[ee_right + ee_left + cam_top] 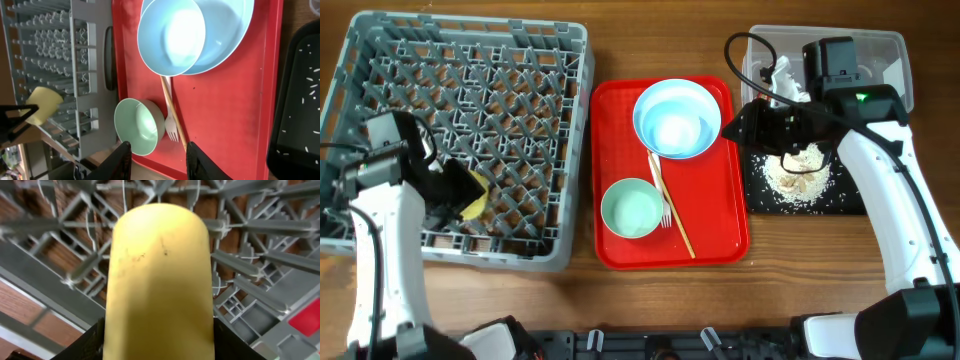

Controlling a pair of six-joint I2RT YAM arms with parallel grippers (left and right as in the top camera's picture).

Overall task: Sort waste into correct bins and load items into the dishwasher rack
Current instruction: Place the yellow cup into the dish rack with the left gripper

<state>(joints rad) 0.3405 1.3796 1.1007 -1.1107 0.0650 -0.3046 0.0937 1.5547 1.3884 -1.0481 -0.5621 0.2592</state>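
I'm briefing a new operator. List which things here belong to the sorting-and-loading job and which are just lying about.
Job: dishwasher rack, yellow cup, pale-blue bowl, pale-blue plate, pale-green bowl, chopsticks, fork, food scraps, black tray, clear tub.
Lying about: red tray under the dishes, wooden table.

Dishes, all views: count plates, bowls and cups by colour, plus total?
Blue: 2 (plate, blue bowl)
Green: 1 (green bowl)
Yellow: 1 (cup)
Total: 4
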